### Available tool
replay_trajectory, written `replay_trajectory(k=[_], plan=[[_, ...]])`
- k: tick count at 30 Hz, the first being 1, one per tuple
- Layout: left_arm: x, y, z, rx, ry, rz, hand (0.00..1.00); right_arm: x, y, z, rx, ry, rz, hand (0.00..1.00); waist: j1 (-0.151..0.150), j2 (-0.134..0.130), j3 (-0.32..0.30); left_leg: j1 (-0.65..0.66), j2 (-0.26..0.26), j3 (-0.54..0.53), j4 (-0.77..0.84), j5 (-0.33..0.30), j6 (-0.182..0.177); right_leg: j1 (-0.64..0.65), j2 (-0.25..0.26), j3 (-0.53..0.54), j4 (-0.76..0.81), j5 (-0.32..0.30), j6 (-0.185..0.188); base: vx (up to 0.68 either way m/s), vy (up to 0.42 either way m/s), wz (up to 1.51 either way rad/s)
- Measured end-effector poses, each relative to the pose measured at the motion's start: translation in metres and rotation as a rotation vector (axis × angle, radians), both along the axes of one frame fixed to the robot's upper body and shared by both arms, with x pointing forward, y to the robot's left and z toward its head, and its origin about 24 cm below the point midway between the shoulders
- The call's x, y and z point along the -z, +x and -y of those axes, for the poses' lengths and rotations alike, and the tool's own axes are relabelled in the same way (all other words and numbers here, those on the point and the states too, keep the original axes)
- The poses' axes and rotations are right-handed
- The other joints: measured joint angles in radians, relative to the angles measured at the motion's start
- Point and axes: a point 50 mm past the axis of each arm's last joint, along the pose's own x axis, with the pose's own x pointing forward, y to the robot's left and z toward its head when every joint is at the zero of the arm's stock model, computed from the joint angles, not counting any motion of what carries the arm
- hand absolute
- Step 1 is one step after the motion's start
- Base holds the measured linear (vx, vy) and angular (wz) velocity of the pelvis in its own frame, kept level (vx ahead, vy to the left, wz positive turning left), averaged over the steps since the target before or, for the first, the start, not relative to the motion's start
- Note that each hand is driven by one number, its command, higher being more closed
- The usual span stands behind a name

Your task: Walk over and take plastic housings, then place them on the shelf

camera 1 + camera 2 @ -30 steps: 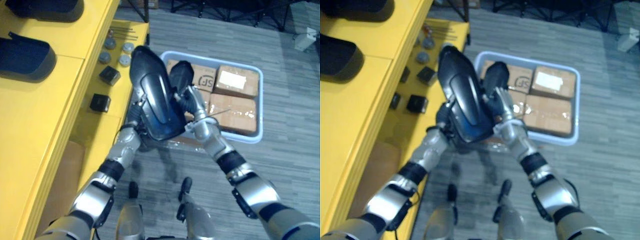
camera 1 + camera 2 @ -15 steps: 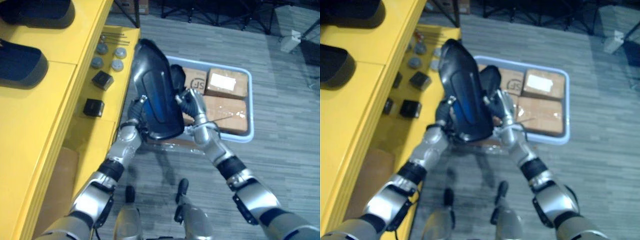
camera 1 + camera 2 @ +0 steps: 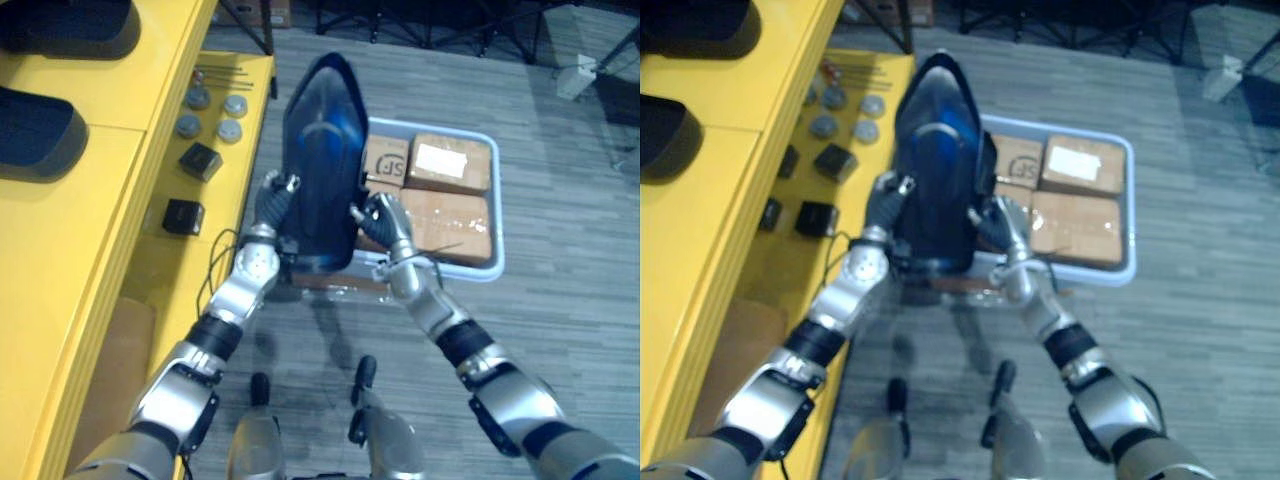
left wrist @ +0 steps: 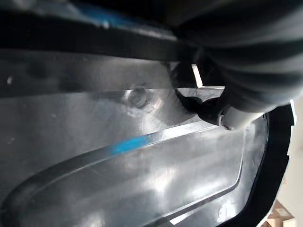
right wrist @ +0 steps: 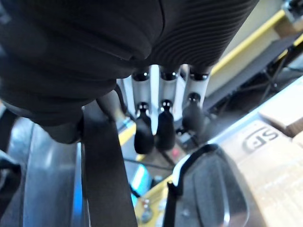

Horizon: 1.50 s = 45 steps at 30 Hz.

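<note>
near white-labelled box [image 3: 447,163], plastic housing [image 3: 322,150]

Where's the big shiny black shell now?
In the left eye view, the plastic housing is up in the middle, gripped by the left hand and right hand, between the yellow shelf and the blue bin.
</note>
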Motion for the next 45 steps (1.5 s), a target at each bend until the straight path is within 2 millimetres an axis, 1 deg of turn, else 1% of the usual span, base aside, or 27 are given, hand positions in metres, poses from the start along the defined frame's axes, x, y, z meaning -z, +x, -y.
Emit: replay_trajectory(k=[2, 7, 10, 12, 15, 16, 18, 19, 21, 22, 23, 24, 26, 27, 28, 29, 30, 31, 32, 33, 34, 38, 40, 41, 43, 44, 45], plan=[[-0.006, -0.002, 0.002, -0.013, 0.025, 0.043, 1.00, 0.005, 0.000, 0.000, -0.014, 0.045, -0.067, 0.00, 0.001, 0.002, 0.000, 0.000, -0.001, -0.002, 0.001, 0.000, 0.000, 0.001, 0.000, -0.001, 0.000, 0.000, 0.000, 0.00, 0.000, 0.00], [-0.019, -0.008, 0.008, -0.039, 0.059, 0.132, 1.00, 0.009, 0.000, 0.000, -0.002, 0.177, -0.132, 0.00, 0.001, 0.016, 0.000, 0.001, -0.002, -0.005, 0.003, 0.000, 0.000, 0.005, -0.001, -0.003, 0.000, 0.000, 0.000, 0.00, 0.000, 0.00], [-0.024, -0.011, 0.010, -0.075, 0.049, 0.175, 1.00, 0.002, 0.002, 0.007, 0.004, 0.261, -0.127, 0.00, 0.001, 0.026, -0.003, 0.002, -0.004, -0.004, 0.003, 0.000, 0.000, 0.006, -0.001, -0.003, 0.000, -0.001, 0.001, 0.00, 0.000, 0.00], [-0.023, -0.013, 0.012, -0.104, 0.039, 0.188, 1.00, -0.003, 0.001, 0.013, 0.014, 0.320, -0.110, 0.00, 0.000, 0.034, -0.007, 0.004, -0.006, 0.001, 0.002, 0.000, 0.000, 0.006, -0.001, -0.001, 0.000, -0.001, 0.001, 0.00, 0.001, -0.03], [-0.021, -0.020, 0.006, -0.182, 0.061, 0.233, 1.00, -0.010, -0.004, 0.019, -0.016, 0.414, -0.111, 0.00, -0.010, 0.038, -0.009, 0.019, -0.006, 0.017, 0.000, -0.003, 0.002, 0.013, 0.000, 0.010, 0.000, -0.001, 0.002, 0.01, -0.004, -0.09], [-0.021, -0.023, 0.002, -0.234, 0.087, 0.265, 1.00, -0.012, -0.008, 0.025, -0.025, 0.457, -0.110, 0.00, -0.015, 0.038, -0.010, 0.027, -0.006, 0.017, 0.000, -0.007, 0.002, 0.021, 0.001, 0.010, 0.000, -0.002, 0.004, 0.01, -0.005, -0.06], [-0.022, -0.027, -0.007, -0.317, 0.124, 0.312, 1.00, -0.016, -0.013, 0.039, -0.011, 0.522, -0.080, 0.00, -0.018, 0.040, -0.011, 0.036, -0.007, 0.023, 0.000, -0.011, 0.003, 0.026, 0.002, 0.016, 0.000, -0.005, 0.008, 0.01, -0.007, -0.05], [-0.021, -0.031, -0.017, -0.406, 0.144, 0.342, 1.00, -0.025, -0.022, 0.053, 0.004, 0.567, -0.005, 0.00, -0.023, 0.048, -0.017, 0.037, -0.008, 0.025, 0.000, -0.015, 0.005, 0.027, 0.001, 0.018, 0.000, -0.010, 0.015, 0.01, -0.008, -0.06], [-0.014, -0.034, -0.027, -0.486, 0.162, 0.344, 1.00, -0.035, -0.031, 0.062, 0.008, 0.625, 0.072, 0.00, -0.025, 0.056, -0.030, 0.041, -0.008, 0.033, -0.001, -0.020, 0.005, 0.026, 0.002, 0.028, 0.000, -0.012, 0.017, 0.03, 0.001, -0.12], [-0.004, -0.037, -0.036, -0.554, 0.180, 0.327, 1.00, -0.042, -0.040, 0.067, -0.005, 0.672, 0.137, 0.00, -0.027, 0.061, -0.048, 0.051, -0.007, 0.045, -0.006, -0.023, 0.003, 0.026, 0.003, 0.036, 0.000, -0.013, 0.018, 0.05, 0.011, -0.20], [0.000, -0.039, -0.039, -0.574, 0.189, 0.321, 1.00, -0.044, -0.045, 0.069, -0.014, 0.692, 0.159, 0.00, -0.027, 0.063, -0.058, 0.056, -0.007, 0.048, -0.012, -0.023, 0.003, 0.026, 0.003, 0.040, 0.000, -0.012, 0.018, 0.08, 0.017, -0.16], [0.007, -0.042, -0.041, -0.598, 0.201, 0.311, 1.00, -0.048, -0.055, 0.075, -0.031, 0.740, 0.206, 0.00, -0.030, 0.067, -0.077, 0.060, -0.006, 0.049, -0.019, -0.023, 0.003, 0.026, 0.003, 0.040, 0.000, -0.013, 0.018, 0.07, 0.016, -0.06], [0.017, -0.047, -0.048, -0.632, 0.205, 0.286, 1.00, -0.054, -0.071, 0.087, -0.051, 0.804, 0.280, 0.00, -0.033, 0.067, -0.099, 0.075, -0.007, 0.060, -0.033, -0.023, 0.003, 0.029, 0.004, 0.049, 0.000, -0.013, 0.018, 0.07, 0.021, -0.10], [0.020, -0.047, -0.050, -0.645, 0.205, 0.277, 1.00, -0.055, -0.075, 0.091, -0.045, 0.810, 0.301, 0.00, -0.033, 0.066, -0.105, 0.078, -0.007, 0.067, -0.034, -0.024, 0.003, 0.029, 0.004, 0.056, 0.000, -0.013, 0.018, 0.06, 0.025, -0.20], [0.025, -0.048, -0.058, -0.677, 0.205, 0.256, 1.00, -0.056, -0.082, 0.098, -0.022, 0.812, 0.333, 0.00, -0.035, 0.065, -0.107, 0.093, -0.007, 0.078, -0.038, -0.027, 0.006, 0.035, 0.003, 0.064, 0.000, -0.014, 0.020, 0.04, 0.011, -0.14], [0.029, -0.047, -0.065, -0.707, 0.208, 0.235, 1.00, -0.053, -0.090, 0.106, 0.021, 0.806, 0.353, 0.00, -0.042, 0.065, -0.107, 0.107, -0.008, 0.080, -0.045, -0.028, 0.007, 0.046, 0.003, 0.064, 0.000, -0.016, 0.022, 0.02, 0.011, -0.12], [0.031, -0.047, -0.068, -0.721, 0.210, 0.226, 1.00, -0.050, -0.093, 0.110, 0.043, 0.805, 0.356, 0.00, -0.047, 0.063, -0.111, 0.112, -0.009, 0.082, -0.051, -0.027, 0.007, 0.047, 0.002, 0.065, 0.000, -0.017, 0.024, 0.00, 0.011, -0.03], [0.036, -0.048, -0.074, -0.750, 0.213, 0.205, 1.00, -0.041, -0.099, 0.116, 0.088, 0.807, 0.344, 0.00, -0.055, 0.062, -0.131, 0.113, -0.010, 0.086, -0.057, -0.028, 0.007, 0.044, 0.001, 0.067, 0.000, -0.020, 0.027, 0.01, 0.018, -0.08], [0.038, -0.049, -0.077, -0.763, 0.215, 0.197, 1.00, -0.036, -0.102, 0.119, 0.109, 0.808, 0.330, 0.00, -0.057, 0.060, -0.141, 0.117, -0.009, 0.092, -0.061, -0.028, 0.008, 0.042, 0.002, 0.071, 0.000, -0.022, 0.030, 0.03, 0.018, -0.19], [0.044, -0.052, -0.082, -0.785, 0.206, 0.184, 1.00, -0.026, -0.108, 0.123, 0.146, 0.810, 0.305, 0.00, -0.059, 0.061, -0.161, 0.127, -0.009, 0.103, -0.070, -0.029, 0.008, 0.041, 0.004, 0.082, 0.000, -0.025, 0.032, 0.05, 0.013, -0.16], [0.048, -0.056, -0.084, -0.786, 0.190, 0.185, 1.00, -0.015, -0.116, 0.130, 0.204, 0.821, 0.284, 0.00, -0.073, 0.065, -0.184, 0.127, -0.009, 0.103, -0.074, -0.029, 0.008, 0.040, 0.004, 0.082, 0.000, -0.028, 0.035, 0.05, 0.012, -0.11], [0.051, -0.064, -0.081, -0.754, 0.111, 0.200, 1.00, 0.008, -0.133, 0.142, 0.336, 0.854, 0.245, 0.00, -0.082, 0.073, -0.201, 0.142, -0.010, 0.116, -0.088, -0.029, 0.008, 0.042, 0.003, 0.088, 0.000, -0.030, 0.037, 0.03, 0.016, -0.08], [0.050, -0.071, -0.079, -0.735, 0.044, 0.212, 1.00, 0.025, -0.143, 0.146, 0.410, 0.886, 0.203, 0.00, -0.087, 0.075, -0.213, 0.145, -0.008, 0.118, -0.089, -0.029, 0.008, 0.044, 0.002, 0.088, 0.000, -0.031, 0.037, 0.02, 0.006, -0.01], [0.048, -0.074, -0.078, -0.729, 0.028, 0.216, 1.00, 0.029, -0.145, 0.146, 0.426, 0.899, 0.190, 0.00, -0.087, 0.075, -0.213, 0.147, -0.008, 0.118, -0.089, -0.029, 0.008, 0.045, 0.002, 0.088, 0.000, -0.031, 0.037, 0.00, 0.000, 0.00], [0.047, -0.085, -0.076, -0.670, -0.079, 0.222, 1.00, 0.053, -0.152, 0.143, 0.490, 0.932, 0.107, 0.00, -0.087, 0.076, -0.221, 0.159, -0.008, 0.117, -0.093, -0.029, 0.008, 0.056, 0.001, 0.086, -0.001, -0.035, 0.037, 0.00, 0.000, 0.00], [0.047, -0.088, -0.075, -0.649, -0.100, 0.225, 1.00, 0.060, -0.154, 0.142, 0.510, 0.940, 0.083, 0.00, -0.087, 0.077, -0.228, 0.158, -0.009, 0.116, -0.093, -0.029, 0.008, 0.056, 0.001, 0.084, -0.001, -0.036, 0.037, 0.01, 0.003, 0.03], [0.047, -0.089, -0.075, -0.642, -0.107, 0.226, 1.00, 0.062, -0.155, 0.141, 0.517, 0.943, 0.075, 0.00, -0.087, 0.077, -0.231, 0.158, -0.009, 0.116, -0.093, -0.029, 0.009, 0.056, 0.001, 0.084, -0.001, -0.036, 0.036, 0.02, 0.003, 0.07]])
